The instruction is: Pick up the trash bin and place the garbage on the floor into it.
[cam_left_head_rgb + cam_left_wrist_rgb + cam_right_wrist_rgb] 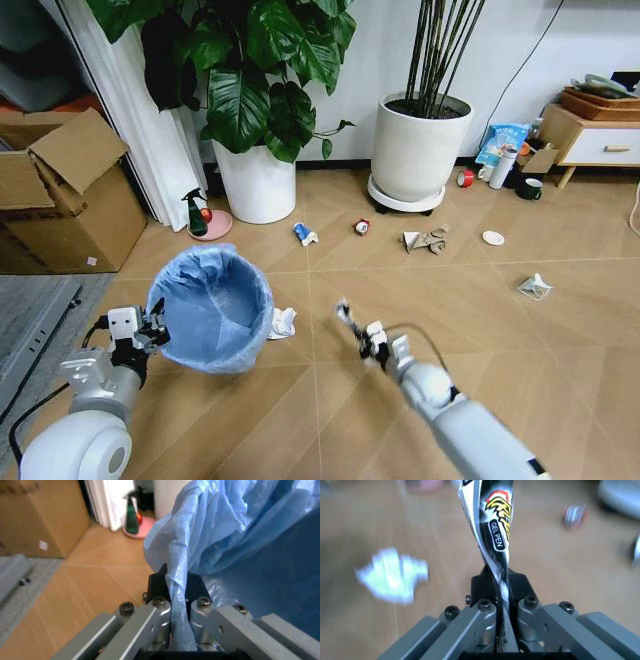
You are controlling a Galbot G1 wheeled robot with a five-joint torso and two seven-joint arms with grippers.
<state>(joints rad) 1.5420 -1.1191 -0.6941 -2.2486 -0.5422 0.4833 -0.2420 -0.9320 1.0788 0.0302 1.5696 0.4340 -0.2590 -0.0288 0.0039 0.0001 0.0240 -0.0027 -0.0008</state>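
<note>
Right gripper [501,588] fingers clamp "GEL PEN" wrapper [495,525]; left gripper [176,587] fingers pinch trash bin [215,305] liner.

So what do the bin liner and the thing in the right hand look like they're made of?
The bin liner looks like thin, translucent light-blue plastic film, judging by its crinkles. The wrapper pinched in the right hand seems to be glossy printed plastic or coated paper: flat, twisted, reading "GEL PEN".

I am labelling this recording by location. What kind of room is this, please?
Probably a living room or office lounge: wood-look chevron floor, large potted plants in white planters, a low wooden cabinet by the wall, and a cardboard box beside a curtain.
</note>
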